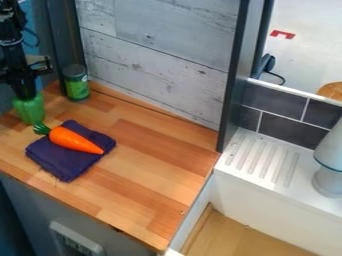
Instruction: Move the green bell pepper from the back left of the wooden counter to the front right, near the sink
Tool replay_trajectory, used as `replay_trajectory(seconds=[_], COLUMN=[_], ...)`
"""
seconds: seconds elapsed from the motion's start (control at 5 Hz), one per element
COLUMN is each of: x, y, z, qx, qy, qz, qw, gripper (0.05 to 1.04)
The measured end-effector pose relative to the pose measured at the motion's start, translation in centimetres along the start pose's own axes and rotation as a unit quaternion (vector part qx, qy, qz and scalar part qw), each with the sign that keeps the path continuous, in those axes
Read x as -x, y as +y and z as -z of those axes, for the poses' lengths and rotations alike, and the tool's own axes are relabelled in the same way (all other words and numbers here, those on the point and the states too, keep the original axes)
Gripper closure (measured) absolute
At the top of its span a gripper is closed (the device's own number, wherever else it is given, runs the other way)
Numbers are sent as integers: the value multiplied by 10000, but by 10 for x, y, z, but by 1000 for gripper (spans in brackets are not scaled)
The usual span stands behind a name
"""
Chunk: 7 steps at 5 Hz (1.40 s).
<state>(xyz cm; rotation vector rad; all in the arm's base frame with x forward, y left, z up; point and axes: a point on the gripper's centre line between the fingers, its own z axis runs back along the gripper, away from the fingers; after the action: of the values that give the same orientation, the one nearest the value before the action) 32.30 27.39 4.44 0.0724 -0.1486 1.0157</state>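
The black tool [25, 95] is at the upper left of the view, pointing down over the far left part of the wooden worktop [150, 165]. Directly under it, and meeting its lower end, is a green object [29, 110], which looks like a toy bell pepper. I cannot tell if the tool is open, or closed on this object.

Close to the tool, on its right side in the view, a green can [76, 85] with a grey top stands upright near the plank-patterned wall [160, 55]. Nearer to the camera than the tool, and a little to the right, a dark purple folded cloth [67, 167] lies on the worktop. An orange toy carrot [75, 140] rests on this cloth; its green top points toward the green object.

Well apart from the tool, at the far right, there is a white ridged drainboard [267, 156], with a pale grey object [328, 165] standing on it.
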Motion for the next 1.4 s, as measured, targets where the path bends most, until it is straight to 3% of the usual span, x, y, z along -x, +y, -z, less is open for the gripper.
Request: replay_trajectory(seconds=[0.2,0.4,0.6,0.8,1.0,1.4], x=[2,18,34,64,98,154], y=[-2,-9,-28,-50,-69,-98], z=[0,-9,-47,-68,-80,-68], qx=[19,335,757,910,1000,911], qy=[31,119,-79,-145,-110,-71], qz=[45,367,871,1523,2225,3121], qw=[10000,9987,9933,9840,9697,9456], gripper=[973,975,975,975,975,975])
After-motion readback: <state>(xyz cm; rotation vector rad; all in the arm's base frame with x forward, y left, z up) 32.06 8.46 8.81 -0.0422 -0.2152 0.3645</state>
